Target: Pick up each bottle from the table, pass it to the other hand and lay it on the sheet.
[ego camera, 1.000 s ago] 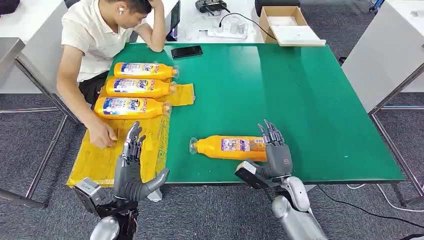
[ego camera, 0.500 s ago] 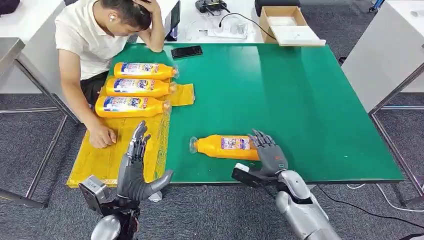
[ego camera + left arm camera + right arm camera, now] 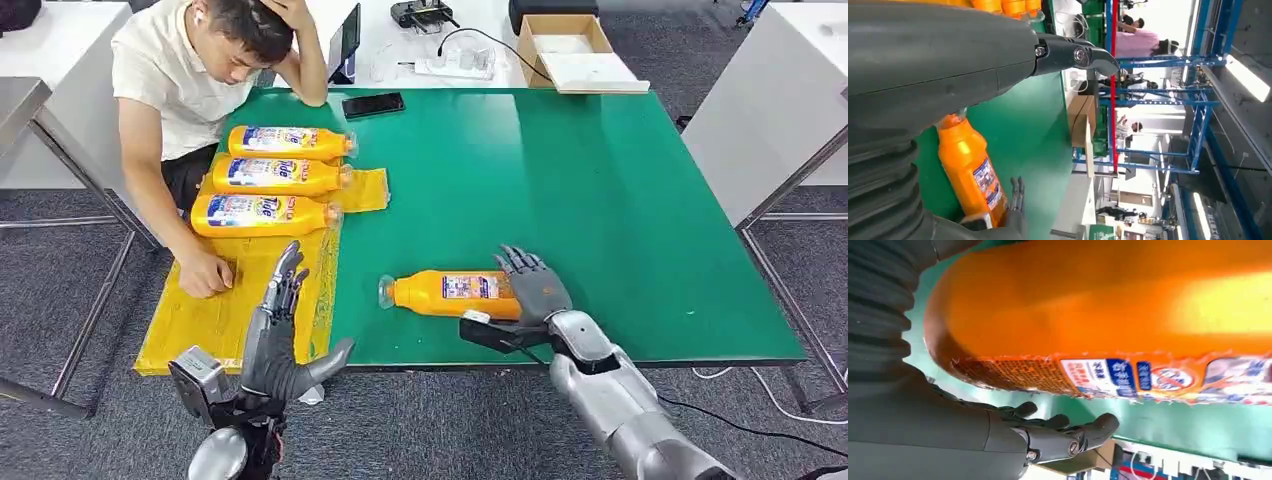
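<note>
An orange bottle [image 3: 450, 293] lies on its side near the front edge of the green table [image 3: 600, 200], cap pointing left. My right hand [image 3: 535, 295] is at its base end, fingers spread over the top and thumb low in front, not closed around it. In the right wrist view the bottle [image 3: 1108, 315] lies close against the palm, with the fingers [image 3: 1063, 435] straight beyond it. My left hand [image 3: 275, 340] is raised and open at the front edge of the yellow sheet [image 3: 200, 320], holding nothing. Three more orange bottles [image 3: 262, 214] lie side by side on the sheet's far end.
A person sits at the table's left corner, one hand [image 3: 205, 272] resting on the sheet close to my left hand. A black phone [image 3: 373, 103] lies at the table's far edge. A cardboard box [image 3: 572, 45] and cables are on the white desk behind.
My right hand has moved forward and lowered from upright beside the bottle's base to lying over it. My left hand has shifted slightly right.
</note>
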